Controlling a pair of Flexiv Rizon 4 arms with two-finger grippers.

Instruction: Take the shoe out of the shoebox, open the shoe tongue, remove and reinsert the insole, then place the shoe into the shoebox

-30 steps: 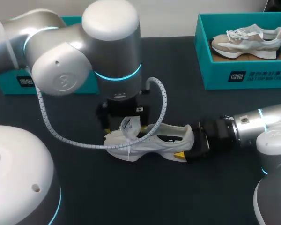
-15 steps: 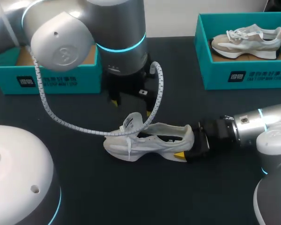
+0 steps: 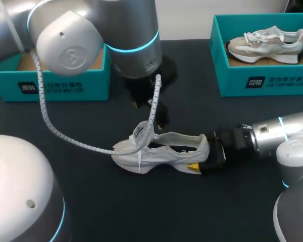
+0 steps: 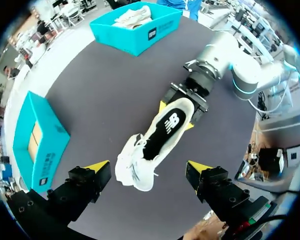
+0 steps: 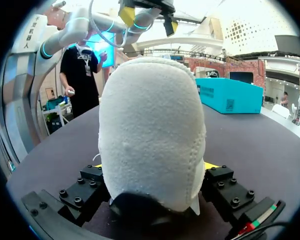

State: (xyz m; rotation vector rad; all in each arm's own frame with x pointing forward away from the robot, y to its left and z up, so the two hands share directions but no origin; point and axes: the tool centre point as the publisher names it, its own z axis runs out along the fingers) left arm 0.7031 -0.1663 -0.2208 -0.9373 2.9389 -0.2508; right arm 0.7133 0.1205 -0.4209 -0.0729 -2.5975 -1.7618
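Pointing toe leftward, shoe [image 3: 161,150], its heel in the right gripper [image 3: 202,154]

2 silver arms [image 3: 126,30], cyan rings [image 3: 134,49]

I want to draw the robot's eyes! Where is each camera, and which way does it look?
Head: above and behind, looking down on the table; left arm and right arm show.
Left wrist: on the left arm, high up, looking down on the shoe; its open left gripper shows.
Right wrist: on the right arm, low, looking along the table at the shoe's heel; the right gripper clamps it.
Shared: all see the shoe.
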